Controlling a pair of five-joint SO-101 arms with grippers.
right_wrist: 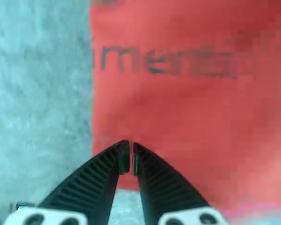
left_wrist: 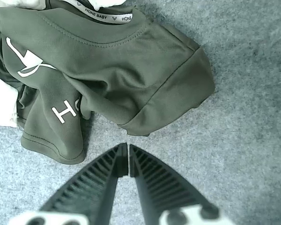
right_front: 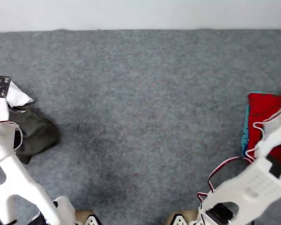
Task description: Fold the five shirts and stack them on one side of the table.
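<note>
The left arm (right_front: 13, 178) is seen at the lower left of the high view and the right arm (right_front: 253, 185) at the lower right. The left tool (left_wrist: 128, 159) is clenched on nothing above the grey table (right_front: 145, 93), just beside a crumpled dark green shirt (left_wrist: 107, 70), and the right tool (right_wrist: 131, 157) is clenched on nothing over a flat red shirt (right_wrist: 187, 93). The dark green shirt is found at the left edge touching a white shirt (right_front: 18, 96), the red shirt at the right edge on a blue shirt (right_front: 246, 133), with wide open table left between.
</note>
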